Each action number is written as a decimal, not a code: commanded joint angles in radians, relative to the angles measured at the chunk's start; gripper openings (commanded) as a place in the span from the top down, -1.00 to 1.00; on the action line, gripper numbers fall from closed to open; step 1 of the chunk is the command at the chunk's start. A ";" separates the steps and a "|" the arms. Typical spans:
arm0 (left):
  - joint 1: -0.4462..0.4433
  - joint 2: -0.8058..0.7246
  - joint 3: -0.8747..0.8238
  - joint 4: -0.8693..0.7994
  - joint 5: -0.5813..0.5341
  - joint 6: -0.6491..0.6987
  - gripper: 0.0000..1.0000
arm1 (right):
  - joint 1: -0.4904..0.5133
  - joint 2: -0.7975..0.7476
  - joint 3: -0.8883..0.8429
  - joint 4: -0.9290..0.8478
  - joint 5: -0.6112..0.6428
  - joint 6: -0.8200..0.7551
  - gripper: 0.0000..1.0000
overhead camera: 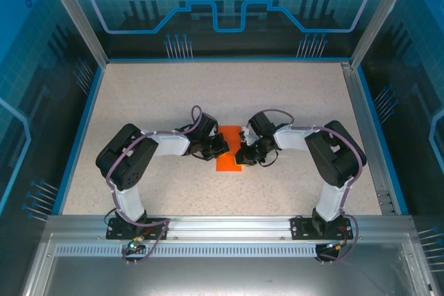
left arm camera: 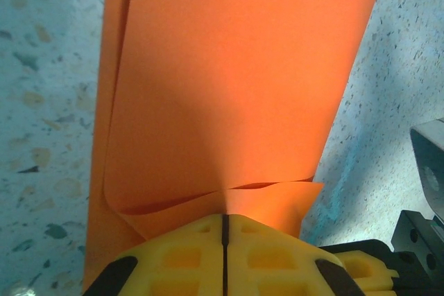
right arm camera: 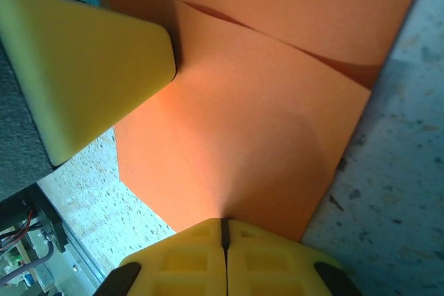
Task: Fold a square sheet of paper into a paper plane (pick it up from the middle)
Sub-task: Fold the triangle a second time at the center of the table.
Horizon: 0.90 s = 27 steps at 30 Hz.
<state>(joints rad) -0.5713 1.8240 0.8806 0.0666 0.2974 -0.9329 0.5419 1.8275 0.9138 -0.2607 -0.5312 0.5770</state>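
Square sheet of paper (overhead camera: 229, 149) sits mid-desk between the two arms, already doubled over into a narrower strip. The left wrist view (left arm camera: 229, 88) shows stacked layers with a loose flap gaping near the tip, and the right wrist view (right arm camera: 250, 150) shows the same overlap.

Left pincer (overhead camera: 218, 148) is pressed together, and up close (left arm camera: 224, 218) the yellow tips meet on the paper by the loose flap, inside its outline. Right pincer (overhead camera: 244, 154) is likewise pressed together (right arm camera: 223, 223) on an edge, nipping the sheet. The speckled desk (overhead camera: 173, 88) lies under it all.

Risks:
- The right grip is at the very edge, so any pull apart could tear the thin paper or slip it out of one pincer.
- The gaping flap means the layers aren't aligned, so pressing a crease now would probably set it crooked.
- The arms are very close together, so a sideways move could knock the pincers into each other.
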 commanded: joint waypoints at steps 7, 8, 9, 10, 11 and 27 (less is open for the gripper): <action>0.002 -0.089 -0.043 0.050 0.068 0.009 0.70 | 0.011 0.037 -0.028 -0.035 0.067 0.019 0.93; 0.000 -0.096 -0.047 0.056 0.074 0.000 0.70 | 0.011 0.038 -0.029 -0.036 0.067 0.021 0.93; -0.003 -0.102 -0.048 0.056 0.077 -0.006 0.70 | 0.010 0.037 -0.028 -0.032 0.066 0.024 0.92; -0.007 -0.104 -0.050 0.051 0.075 -0.009 0.70 | 0.009 0.035 -0.029 -0.031 0.068 0.025 0.92; -0.013 -0.105 -0.049 0.046 0.073 -0.015 0.70 | 0.011 0.034 -0.029 -0.031 0.066 0.026 0.92; -0.038 0.039 -0.075 0.062 -0.033 -0.034 0.86 | 0.012 0.039 -0.071 -0.029 0.073 0.028 0.94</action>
<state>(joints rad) -0.6052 1.8263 0.8391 0.1539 0.3264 -0.9699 0.5415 1.8198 0.8902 -0.2268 -0.5320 0.5930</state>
